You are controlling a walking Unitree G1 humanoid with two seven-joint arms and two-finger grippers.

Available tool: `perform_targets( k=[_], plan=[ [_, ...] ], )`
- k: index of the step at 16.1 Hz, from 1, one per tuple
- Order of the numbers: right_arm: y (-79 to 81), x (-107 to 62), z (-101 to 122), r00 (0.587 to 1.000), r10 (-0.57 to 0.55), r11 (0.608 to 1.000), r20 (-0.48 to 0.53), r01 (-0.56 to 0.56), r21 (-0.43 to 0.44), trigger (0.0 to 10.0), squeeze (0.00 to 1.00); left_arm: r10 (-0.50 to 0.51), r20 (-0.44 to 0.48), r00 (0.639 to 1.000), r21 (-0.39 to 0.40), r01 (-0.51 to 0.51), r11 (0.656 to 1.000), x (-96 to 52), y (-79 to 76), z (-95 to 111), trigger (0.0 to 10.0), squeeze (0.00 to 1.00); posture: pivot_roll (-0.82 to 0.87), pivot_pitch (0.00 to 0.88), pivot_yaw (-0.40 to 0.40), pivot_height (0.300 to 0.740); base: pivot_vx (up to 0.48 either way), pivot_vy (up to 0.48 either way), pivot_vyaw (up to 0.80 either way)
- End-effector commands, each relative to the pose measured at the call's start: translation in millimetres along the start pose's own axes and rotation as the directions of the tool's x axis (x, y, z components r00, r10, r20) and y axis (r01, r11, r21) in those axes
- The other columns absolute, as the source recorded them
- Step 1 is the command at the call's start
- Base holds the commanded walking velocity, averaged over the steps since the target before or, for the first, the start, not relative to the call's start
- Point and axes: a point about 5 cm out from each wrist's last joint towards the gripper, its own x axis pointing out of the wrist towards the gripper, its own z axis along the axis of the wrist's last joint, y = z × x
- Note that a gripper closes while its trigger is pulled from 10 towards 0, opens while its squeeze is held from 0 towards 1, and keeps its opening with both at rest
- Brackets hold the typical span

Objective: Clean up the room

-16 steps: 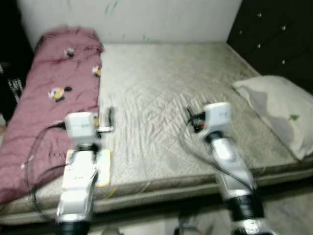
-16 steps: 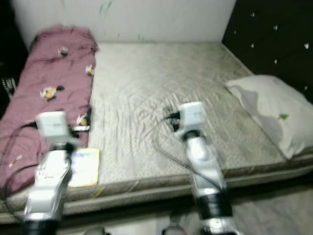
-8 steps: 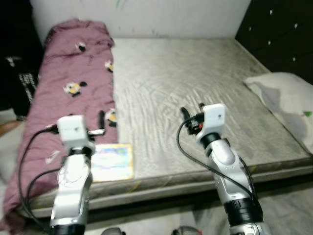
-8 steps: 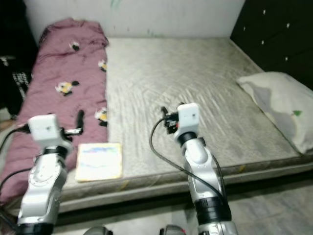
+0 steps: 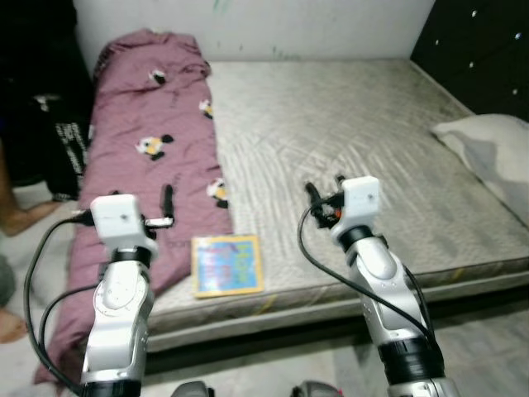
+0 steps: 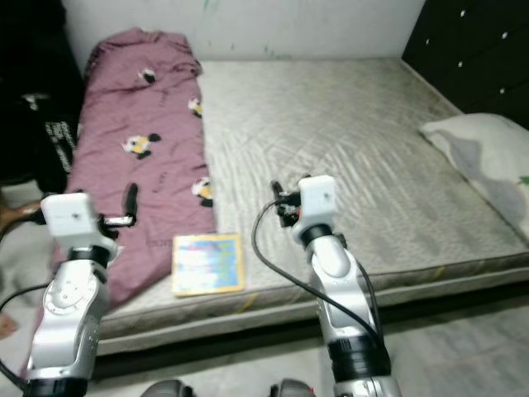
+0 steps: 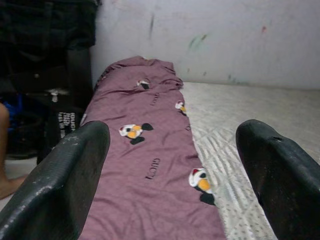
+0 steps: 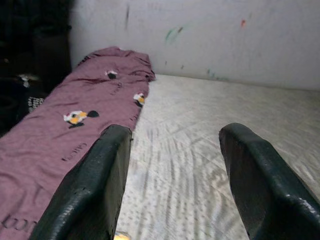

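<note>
A maroon blanket [image 5: 157, 141] with cartoon prints lies along the left side of a bare grey mattress [image 5: 347, 124], and its near end hangs over the bed's edge. A colourful picture book [image 5: 226, 265] lies flat on the mattress near the front edge, right beside the blanket. My left gripper [image 5: 166, 205] is held up over the blanket's near end, open and holding nothing, and the blanket [image 7: 150, 150] shows between its fingers [image 7: 75, 175]. My right gripper [image 5: 324, 185] hovers open over the middle of the mattress [image 8: 200, 150], empty.
A pale pillow [image 5: 488, 149] lies at the right edge of the bed below a dark tufted headboard [image 5: 488, 50]. Dark clothes or bags [image 5: 50, 124] stand left of the bed. A person's bare foot [image 5: 21, 219] rests on the floor at far left. A white wall [image 5: 314, 25] runs behind the bed.
The camera has swung to the left, so the bed and book sit further right in the picture. Both arms keep the same pose, and nothing on the bed has moved.
</note>
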Motion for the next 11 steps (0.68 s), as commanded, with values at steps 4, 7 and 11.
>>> perform_targets(
  k=[4,7,11],
  plan=[
    [-11.1,0.0,3.2,0.999,-0.033,0.999,0.004,0.033,-0.013,10.0,0.00,-0.025,0.010,1.000,-0.003,0.025,1.000,1.8,-8.0,3.9,10.0,0.00,-0.03,0.018,-0.024,0.740,0.000,0.431,0.00],
    [-11.3,1.1,4.7,0.999,-0.034,0.999,0.009,0.034,-0.014,10.0,0.00,0.000,0.026,1.000,0.033,-0.001,0.999,2.6,-6.1,5.2,10.0,0.00,-0.03,0.020,-0.024,0.740,0.000,0.146,0.00],
    [-10.5,0.3,2.5,0.999,-0.035,0.999,0.001,0.035,-0.009,10.0,0.00,0.011,0.026,1.000,0.031,-0.011,0.999,0.9,-5.2,5.7,10.0,0.00,-0.02,0.022,-0.027,0.740,0.000,0.000,0.00]
  ],
)
